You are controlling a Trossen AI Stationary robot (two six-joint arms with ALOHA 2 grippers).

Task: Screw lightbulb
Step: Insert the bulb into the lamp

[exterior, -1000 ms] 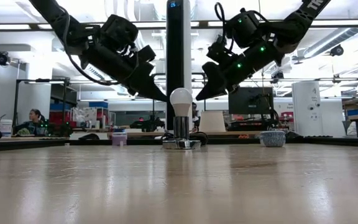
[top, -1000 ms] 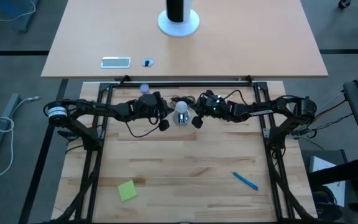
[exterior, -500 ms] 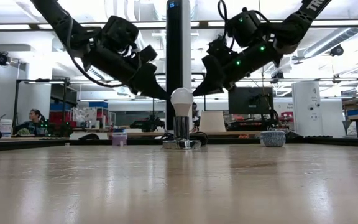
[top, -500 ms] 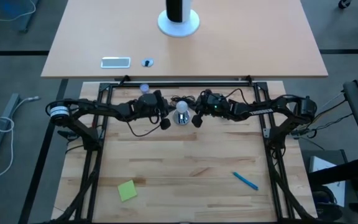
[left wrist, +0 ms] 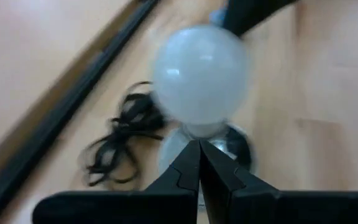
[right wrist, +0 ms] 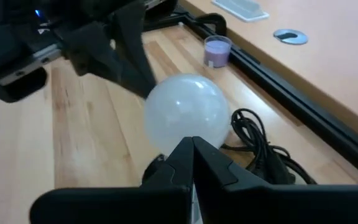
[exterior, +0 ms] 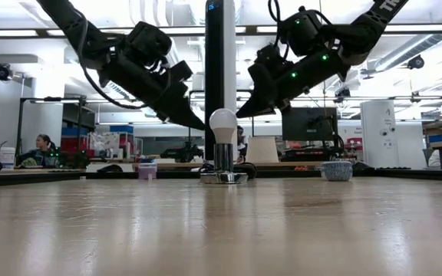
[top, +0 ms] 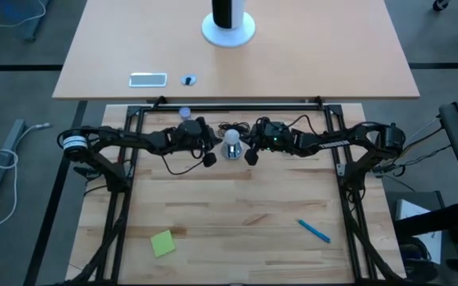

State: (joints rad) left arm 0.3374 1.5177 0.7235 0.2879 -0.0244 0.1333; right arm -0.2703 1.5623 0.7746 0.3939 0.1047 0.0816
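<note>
Wooden table (top: 237, 206), lightbulb (exterior: 223, 126) upright between left hand (exterior: 192, 121) and right hand (exterior: 245, 112), both pressed together, the right touching the bulb.

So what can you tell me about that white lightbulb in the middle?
The lightbulb is a small frosted white globe, unlit, standing upright with its narrow neck down in a shiny silver socket at the far side of the wooden table. A black cord lies coiled beside it. The right gripper touches it; the left hovers close on one side.
</note>
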